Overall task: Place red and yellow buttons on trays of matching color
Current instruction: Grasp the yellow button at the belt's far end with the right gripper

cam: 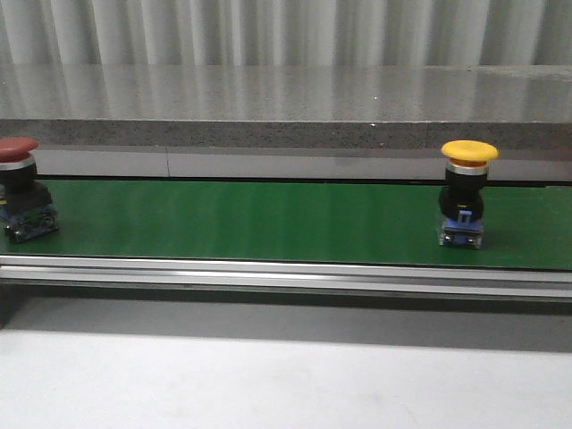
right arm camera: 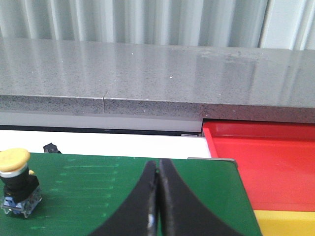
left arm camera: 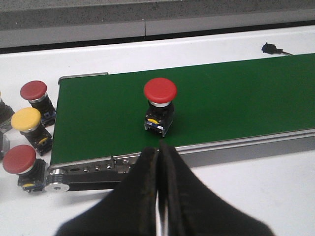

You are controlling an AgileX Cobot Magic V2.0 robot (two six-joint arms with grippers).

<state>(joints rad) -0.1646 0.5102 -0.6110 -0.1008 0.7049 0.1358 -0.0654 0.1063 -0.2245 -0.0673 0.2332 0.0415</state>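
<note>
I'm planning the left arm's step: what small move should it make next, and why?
Probably open the left gripper: its fingers are pressed together, and the red button stands upright on the green belt just ahead, ungrasped.

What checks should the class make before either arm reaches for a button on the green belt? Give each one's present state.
1. Red button upright on the belt: ok.
2. Yellow button upright on the belt: ok.
3. Left hand open for a grasp: not ok, its fingers are closed together.
4. Right hand open: not ok, also closed.
5. Red tray free to receive: ok in the part seen.
6. Yellow tray free: cannot tell, only an edge shows.
</note>
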